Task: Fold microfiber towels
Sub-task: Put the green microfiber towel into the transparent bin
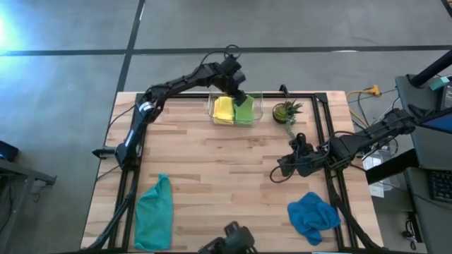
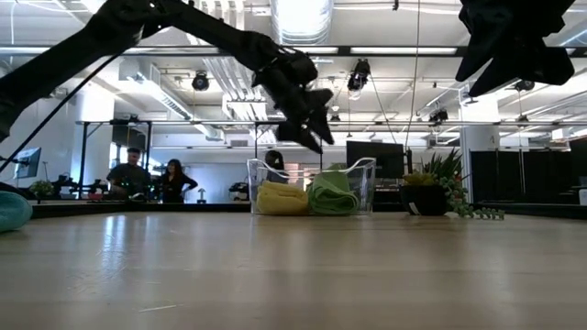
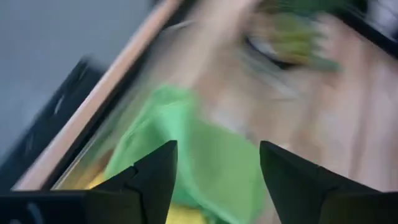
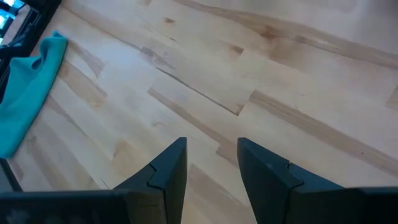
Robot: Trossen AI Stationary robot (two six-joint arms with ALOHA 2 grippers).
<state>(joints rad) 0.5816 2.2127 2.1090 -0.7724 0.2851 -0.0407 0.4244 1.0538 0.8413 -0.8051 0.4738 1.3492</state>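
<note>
The folded towels in the clear bin point(image 1: 210, 106) were yellow point(image 1: 223, 110) and lime green point(image 1: 244, 111). A teal towel point(image 1: 155, 212) and a deeper blue towel point(image 1: 311, 215) lay on the pale wood table point(image 1: 212, 162), whose planks were streaked light tan and honey. Both arms were dark, nearly black, as was the table's frame point(image 1: 321, 116). The small plant point(image 1: 287, 111) was green in a dark pot.
</note>
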